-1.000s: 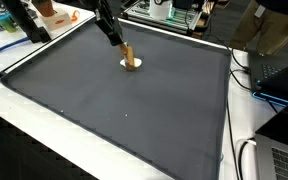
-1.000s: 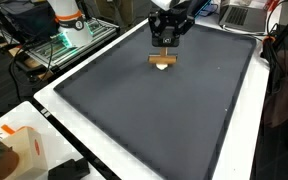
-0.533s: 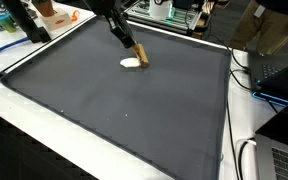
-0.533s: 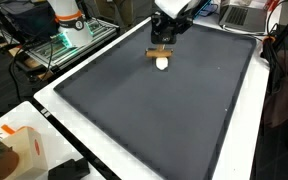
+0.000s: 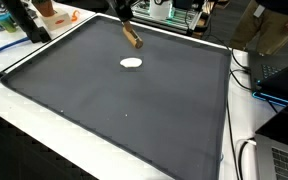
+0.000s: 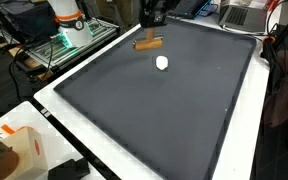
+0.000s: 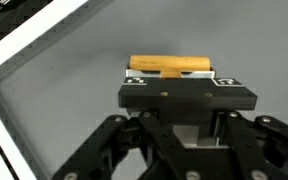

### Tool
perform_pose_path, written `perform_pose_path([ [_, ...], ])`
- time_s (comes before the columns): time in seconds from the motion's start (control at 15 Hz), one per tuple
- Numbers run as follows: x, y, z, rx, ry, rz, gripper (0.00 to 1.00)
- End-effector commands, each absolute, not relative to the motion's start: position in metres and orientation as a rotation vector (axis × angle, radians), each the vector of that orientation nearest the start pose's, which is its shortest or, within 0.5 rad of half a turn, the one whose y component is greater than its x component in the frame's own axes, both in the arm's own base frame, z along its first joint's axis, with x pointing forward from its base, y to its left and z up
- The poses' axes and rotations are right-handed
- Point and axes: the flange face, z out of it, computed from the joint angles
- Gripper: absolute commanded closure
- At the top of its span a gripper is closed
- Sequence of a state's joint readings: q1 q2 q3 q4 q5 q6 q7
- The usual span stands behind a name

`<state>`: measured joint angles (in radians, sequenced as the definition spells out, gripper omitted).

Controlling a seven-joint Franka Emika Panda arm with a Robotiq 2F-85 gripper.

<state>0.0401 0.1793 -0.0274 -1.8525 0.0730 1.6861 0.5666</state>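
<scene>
Wood, light brown and unfinished, forms the short cylinder of the small hand roller (image 7: 171,66) that the hand (image 7: 171,76) grasps. In the wrist view the fingers are clenched on the roller's handle, and the cylinder lies crosswise beyond them. In both exterior views the roller (image 5: 132,38) (image 6: 149,43) hangs tilted below the hand (image 5: 126,26), above the far part of the dark grey mat (image 5: 134,115) and clear of its surface. A small white round piece (image 5: 131,63) lies flat on the mat, near the roller but apart from it; an exterior view shows it (image 6: 162,63) just in front of the held roller. The mat covers most of the white desk (image 5: 39,128), leaving a pale border around it. An orange and white box (image 6: 24,150) stands on the desk corner in an exterior view, and a laptop (image 5: 284,160) sits at the desk's edge. Any print on these surrounding items is too small to read.
</scene>
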Motion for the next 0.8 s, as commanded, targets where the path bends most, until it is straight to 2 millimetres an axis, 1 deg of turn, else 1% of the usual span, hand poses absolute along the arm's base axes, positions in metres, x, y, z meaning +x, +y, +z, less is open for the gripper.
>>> perform_pose_path([
  [0.0, 0.556, 0.015, 0.420, -3.024, 0.811, 0.538, 0.52],
  [0.07, 0.549, 0.016, 0.433, -3.037, 0.753, 0.526, 0.52],
  [0.13, 0.543, 0.017, 0.441, -3.042, 0.726, 0.513, 0.52],
  [0.2, 0.540, 0.018, 0.444, -3.045, 0.710, 0.509, 0.52],
  [0.27, 0.539, 0.018, 0.442, -3.047, 0.704, 0.515, 0.77],
  [0.33, 0.541, 0.023, 0.439, -3.020, 0.601, 0.495, 0.77],
  [0.6, 0.555, 0.033, 0.423, -2.966, 0.538, 0.427, 0.77],
  [0.73, 0.562, 0.037, 0.410, -2.988, 0.535, 0.415, 0.77],
])
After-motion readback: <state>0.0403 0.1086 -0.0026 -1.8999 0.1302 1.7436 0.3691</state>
